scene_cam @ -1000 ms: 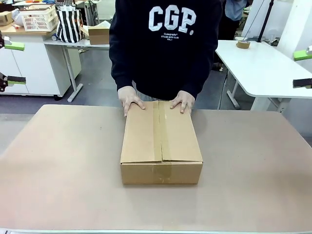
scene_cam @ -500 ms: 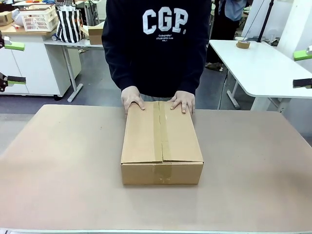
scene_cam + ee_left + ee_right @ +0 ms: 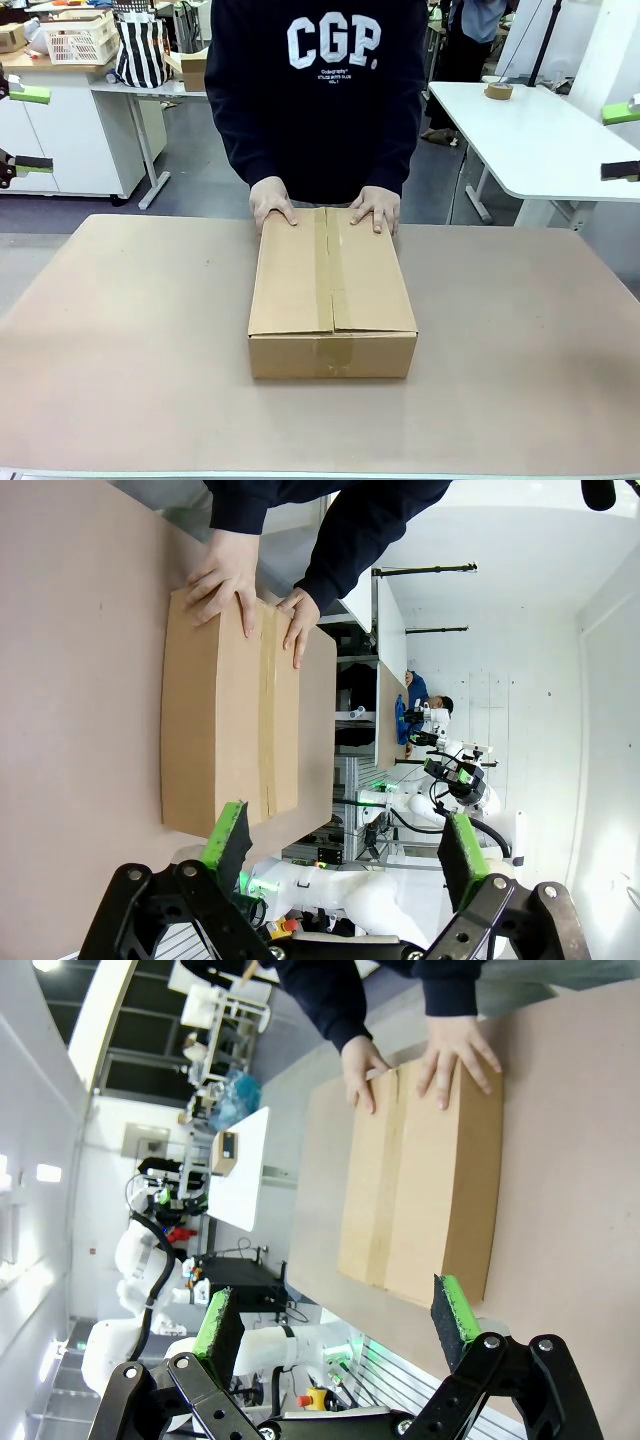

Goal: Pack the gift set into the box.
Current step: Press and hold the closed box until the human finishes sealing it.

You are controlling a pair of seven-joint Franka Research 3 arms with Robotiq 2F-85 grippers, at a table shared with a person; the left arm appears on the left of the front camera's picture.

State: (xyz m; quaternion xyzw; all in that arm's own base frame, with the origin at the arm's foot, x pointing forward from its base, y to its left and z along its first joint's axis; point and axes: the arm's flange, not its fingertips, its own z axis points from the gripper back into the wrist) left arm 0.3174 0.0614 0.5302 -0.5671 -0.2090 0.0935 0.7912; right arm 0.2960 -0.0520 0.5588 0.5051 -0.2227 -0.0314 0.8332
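Observation:
The box lies shut in the middle of the table, its top flaps meeting along a taped seam. A person stands at the far side with both hands flat on the box's far edge. My left gripper hangs open at the picture's left edge, far from the box, and my right gripper hangs open at the right edge. In the left wrist view the box sits beyond the open left gripper. From the right wrist the box lies past the open right gripper. The gift set is out of view.
The brown table has wide bare room on both sides of the box. Behind, a white table carries a tape roll. A counter at the back left holds a white basket, a striped bag and a small cardboard box.
The person's body has shifted slightly to the left. Their hands stay on the box's far edge. Neither gripper has moved.

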